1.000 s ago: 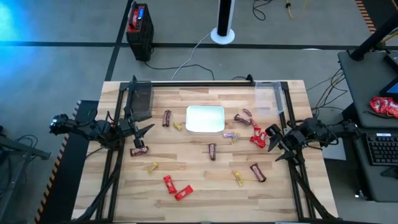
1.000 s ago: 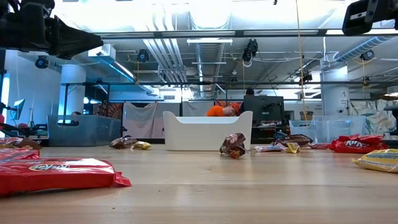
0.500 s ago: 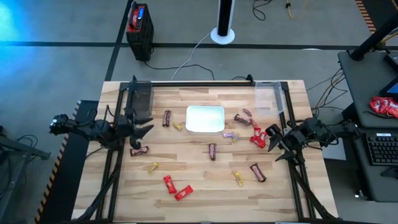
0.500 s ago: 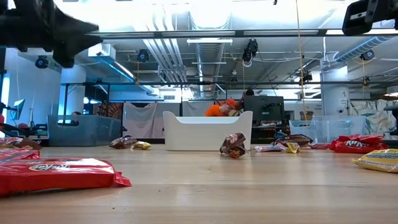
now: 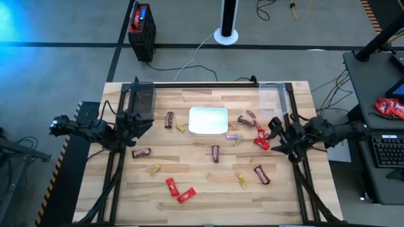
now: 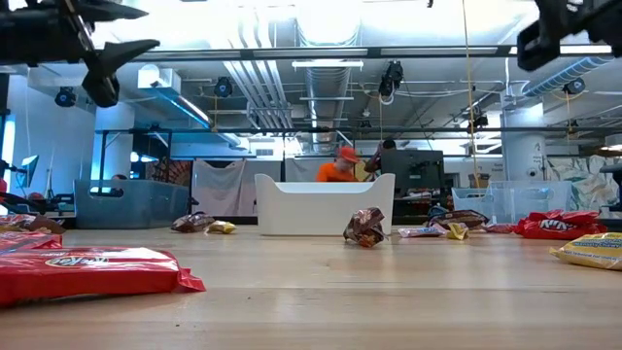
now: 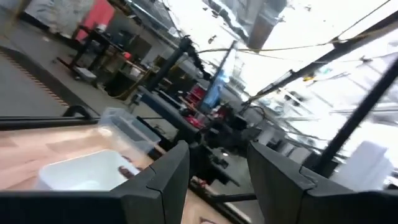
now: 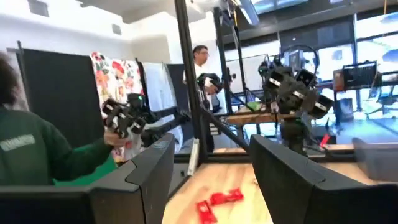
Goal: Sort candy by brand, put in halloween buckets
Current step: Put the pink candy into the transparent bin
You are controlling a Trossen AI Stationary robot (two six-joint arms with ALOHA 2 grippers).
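Note:
Wrapped candy lies scattered on the wooden table: brown bars (image 5: 141, 152) (image 5: 216, 153) (image 5: 262, 174), red wrappers (image 5: 172, 186) (image 5: 260, 137) and small yellow pieces (image 5: 154, 169) (image 5: 242, 181). The white tray (image 5: 208, 121) sits at the middle far side, with one clear tub (image 5: 144, 98) at the far left and another (image 5: 271, 96) at the far right. My left gripper (image 5: 146, 123) hovers open above the table by the left tub, holding nothing. My right gripper (image 5: 271, 133) hovers open beside the red wrappers at the right. Both wrist views show their fingers apart (image 7: 217, 174) (image 8: 211, 180).
A dark frame rail (image 5: 208, 84) runs along the table's far edge, with posts down both sides. A red-and-black device (image 5: 141, 25) and a white pole base (image 5: 226, 34) stand on the floor beyond. A person in orange (image 6: 342, 167) moves in the room behind the tray.
My left gripper has swung a little toward the far edge and the left tub, rolling about its wrist while staying raised. My right gripper has turned slightly and shifted a little toward the far edge. No candy has moved.

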